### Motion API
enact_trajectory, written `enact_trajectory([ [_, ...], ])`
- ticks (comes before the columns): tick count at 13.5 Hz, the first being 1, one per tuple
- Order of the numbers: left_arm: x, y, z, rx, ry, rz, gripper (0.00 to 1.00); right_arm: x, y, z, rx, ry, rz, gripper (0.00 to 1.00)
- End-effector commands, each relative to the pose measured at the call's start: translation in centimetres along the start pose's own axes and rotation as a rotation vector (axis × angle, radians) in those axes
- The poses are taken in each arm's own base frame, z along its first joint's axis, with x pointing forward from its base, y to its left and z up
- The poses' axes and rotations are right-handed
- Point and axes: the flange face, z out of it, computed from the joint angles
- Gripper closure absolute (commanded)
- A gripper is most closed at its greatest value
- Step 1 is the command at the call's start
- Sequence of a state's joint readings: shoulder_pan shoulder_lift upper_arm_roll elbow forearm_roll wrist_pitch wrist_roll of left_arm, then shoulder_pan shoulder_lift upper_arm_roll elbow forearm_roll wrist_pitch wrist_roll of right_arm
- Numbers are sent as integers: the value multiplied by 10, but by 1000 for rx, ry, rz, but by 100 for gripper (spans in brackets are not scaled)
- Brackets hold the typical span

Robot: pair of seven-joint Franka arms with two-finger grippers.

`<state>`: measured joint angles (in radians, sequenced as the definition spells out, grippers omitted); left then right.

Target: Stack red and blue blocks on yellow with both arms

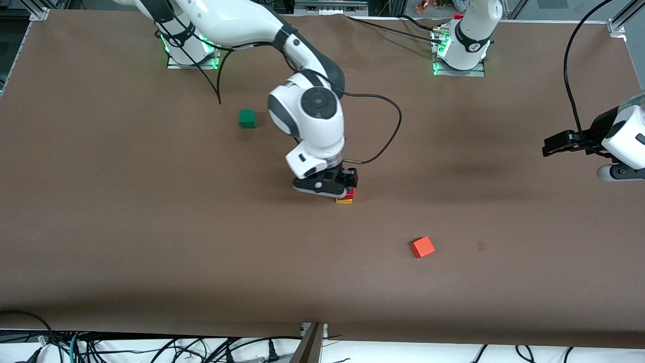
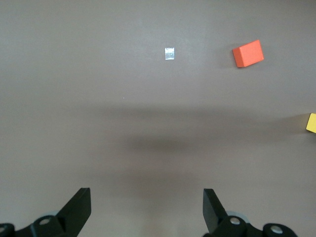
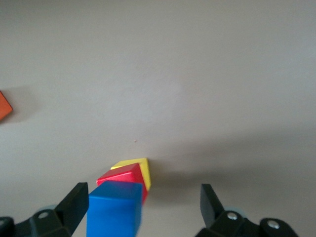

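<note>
Standing over the stack mid-tabletop, the right hand [image 3: 140,207] is spread apart around the royal-blue matte cube [image 3: 114,208], which is sitting on the deep-red matte cube [image 3: 122,176] atop the bright-yellow matte cube [image 3: 143,169]. Stack looking complete; only withdrawal is remaining. Left hand [image 2: 147,210] is waiting with fingers apart, over the left arm's end of the bare brown tabletop [image 1: 151,227].

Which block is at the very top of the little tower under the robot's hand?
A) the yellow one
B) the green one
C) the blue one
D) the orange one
C: in the right wrist view the blue block sits on the red block, which sits on the yellow block, between the open fingers of the right gripper.
</note>
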<state>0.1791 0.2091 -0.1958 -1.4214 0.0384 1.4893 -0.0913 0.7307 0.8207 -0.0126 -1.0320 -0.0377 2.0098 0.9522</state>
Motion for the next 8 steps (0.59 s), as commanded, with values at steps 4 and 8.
enact_trajectory([
  [4, -2, -3, -1, 14, 9, 16, 0, 81, 116, -133, 32, -173, -82, 0],
  [8, -2, -3, -1, 16, 9, 15, 0, 99, 201, -191, -32, -272, -147, 0],
])
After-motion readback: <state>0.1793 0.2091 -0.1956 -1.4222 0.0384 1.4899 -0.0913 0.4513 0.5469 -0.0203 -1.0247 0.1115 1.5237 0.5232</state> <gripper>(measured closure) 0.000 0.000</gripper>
